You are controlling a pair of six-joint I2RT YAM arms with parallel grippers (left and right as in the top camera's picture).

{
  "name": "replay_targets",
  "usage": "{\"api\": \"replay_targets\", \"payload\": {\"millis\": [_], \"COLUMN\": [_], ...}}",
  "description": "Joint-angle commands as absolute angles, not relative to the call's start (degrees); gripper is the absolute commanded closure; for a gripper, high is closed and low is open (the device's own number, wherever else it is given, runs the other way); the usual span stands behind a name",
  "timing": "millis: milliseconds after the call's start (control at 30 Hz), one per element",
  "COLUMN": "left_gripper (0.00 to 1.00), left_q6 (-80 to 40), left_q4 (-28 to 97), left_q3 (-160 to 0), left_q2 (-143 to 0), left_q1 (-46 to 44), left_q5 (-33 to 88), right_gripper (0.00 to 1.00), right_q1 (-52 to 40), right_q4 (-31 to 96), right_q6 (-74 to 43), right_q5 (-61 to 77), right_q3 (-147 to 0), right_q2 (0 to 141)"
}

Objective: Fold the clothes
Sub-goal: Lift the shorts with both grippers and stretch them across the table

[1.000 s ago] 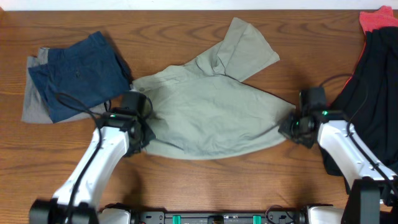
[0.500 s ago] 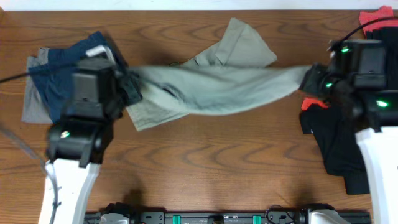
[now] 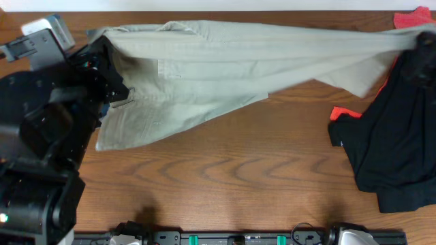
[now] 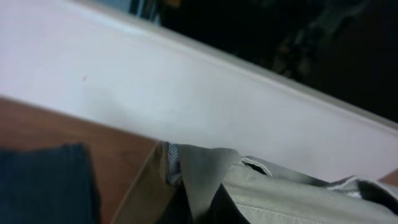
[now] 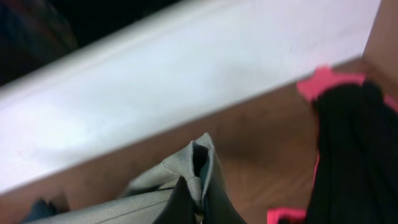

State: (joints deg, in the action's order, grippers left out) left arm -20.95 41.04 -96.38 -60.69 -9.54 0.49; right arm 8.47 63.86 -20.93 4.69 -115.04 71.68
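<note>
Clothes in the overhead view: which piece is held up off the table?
The khaki-beige shorts, stretched taut across the far side; the black-and-red garment lies slack at right.

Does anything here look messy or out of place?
Nothing looks damaged or spilled. The khaki shorts are pulled out in a long band across the far side of the table, their left part sagging lower. The black-and-red garment lies rumpled at the right, unfolded.

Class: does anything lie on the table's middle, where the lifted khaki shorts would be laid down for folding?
Nothing visible does. The table is bare wood in the middle. The khaki shorts hang stretched above it. The black-and-red garment lies off to the right, and a navy garment shows beside the shorts' left end.
</note>
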Motion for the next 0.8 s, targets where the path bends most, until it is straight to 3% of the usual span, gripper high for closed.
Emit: {"api": "replay_targets", "payload": {"millis": [0,367,533,767], "left_gripper": [0.94,0.94,0.94,0.94], "left_q6": [-17.5,-17.6,-16.8,-14.4], "left_q4": [39.3,29.3,16.8,-8.0], "left_q3": [-97.6,-97.6,-97.6,-97.7], "left_q2": [-61.6,-77.9,-88.6,-96.8], "left_q1": [-8.7,-8.7,-8.7,-8.0], "left_q5": [-3.1,-3.1,-3.1,-3.7], "right_gripper": [0.99,0.99,0.99,0.99], "right_q1": [12.3,12.4,12.1,14.0], "right_q4": [62.7,60.4,49.8,30.2], "right_q6": [-18.5,-17.4,-16.3,-25.2], "right_q5": [-0.2,1.8,8.2,4.7], "right_q3": [-117.6,-117.5,-117.5,-117.8], "right_q2": [71.5,84.2,93.7,98.5]}}
